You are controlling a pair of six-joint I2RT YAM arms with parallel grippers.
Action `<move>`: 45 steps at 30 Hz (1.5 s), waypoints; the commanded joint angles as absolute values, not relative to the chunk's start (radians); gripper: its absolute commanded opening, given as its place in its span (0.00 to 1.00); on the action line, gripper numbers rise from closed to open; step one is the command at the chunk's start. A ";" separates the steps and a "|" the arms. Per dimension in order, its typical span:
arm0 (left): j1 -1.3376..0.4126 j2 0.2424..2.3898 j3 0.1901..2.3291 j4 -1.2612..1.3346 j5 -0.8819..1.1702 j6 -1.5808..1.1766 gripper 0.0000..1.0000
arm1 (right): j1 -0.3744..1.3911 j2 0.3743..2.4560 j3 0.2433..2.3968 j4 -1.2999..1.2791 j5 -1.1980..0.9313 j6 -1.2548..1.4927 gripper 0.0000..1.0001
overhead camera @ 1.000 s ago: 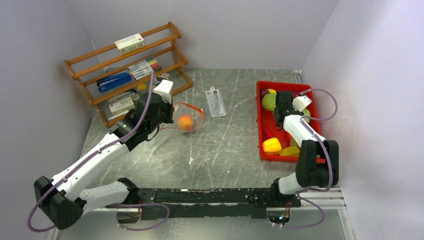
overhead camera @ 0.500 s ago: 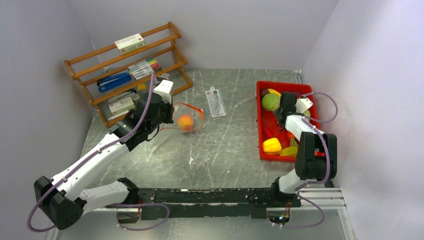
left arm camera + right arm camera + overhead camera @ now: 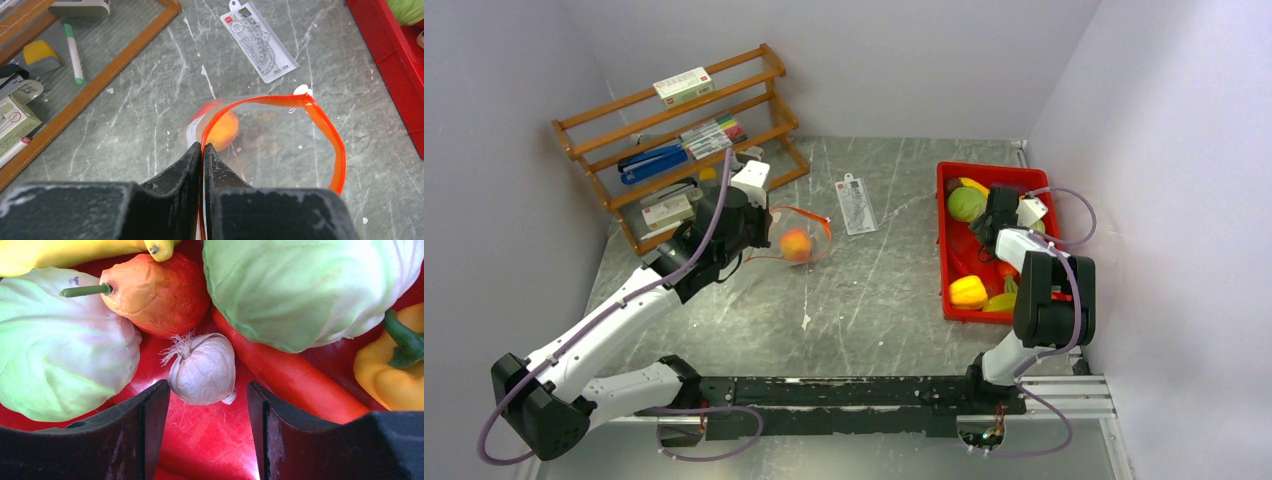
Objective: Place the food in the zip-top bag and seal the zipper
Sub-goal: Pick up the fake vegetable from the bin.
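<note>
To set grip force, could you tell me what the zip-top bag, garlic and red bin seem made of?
Zip-top bag: thin clear plastic film; the table shows through. Its zipper: thicker orange-red plastic strip. Garlic: probably moulded plastic or foam, matte, finely wrinkled, with fibrous roots. Red bin: likely hard glossy plastic, judging by its glare.

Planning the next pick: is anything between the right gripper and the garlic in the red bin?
Nothing visible lies between the right gripper's open fingers and the garlic, but the red chili runs close beside it, just ahead of one fingertip.
</note>
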State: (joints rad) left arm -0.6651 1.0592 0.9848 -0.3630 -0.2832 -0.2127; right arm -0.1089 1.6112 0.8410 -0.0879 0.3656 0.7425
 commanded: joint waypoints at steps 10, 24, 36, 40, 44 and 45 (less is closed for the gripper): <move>-0.672 1.020 0.972 -0.343 -0.270 -0.199 0.07 | -0.126 1.643 0.841 -0.026 0.304 0.688 0.58; -0.673 0.994 0.972 -0.346 -0.272 -0.218 0.07 | -0.123 1.609 0.818 0.002 0.227 0.642 0.46; -0.672 0.978 0.963 -0.333 -0.289 -0.235 0.07 | -0.110 1.492 0.806 -0.055 0.219 0.618 0.47; -0.673 0.990 0.963 -0.327 -0.272 -0.244 0.07 | -0.107 1.453 0.811 -0.077 0.199 0.614 0.47; -0.673 0.998 0.968 -0.327 -0.274 -0.253 0.07 | -0.096 1.405 0.825 -0.098 0.163 0.611 0.47; -0.672 0.998 0.967 -0.323 -0.272 -0.254 0.07 | -0.092 1.391 0.833 -0.106 0.156 0.609 0.47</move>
State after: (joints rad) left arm -0.6651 0.9928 0.9653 -0.3618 -0.2836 -0.2371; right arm -0.1066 1.4471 0.8131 -0.0677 0.1947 0.6254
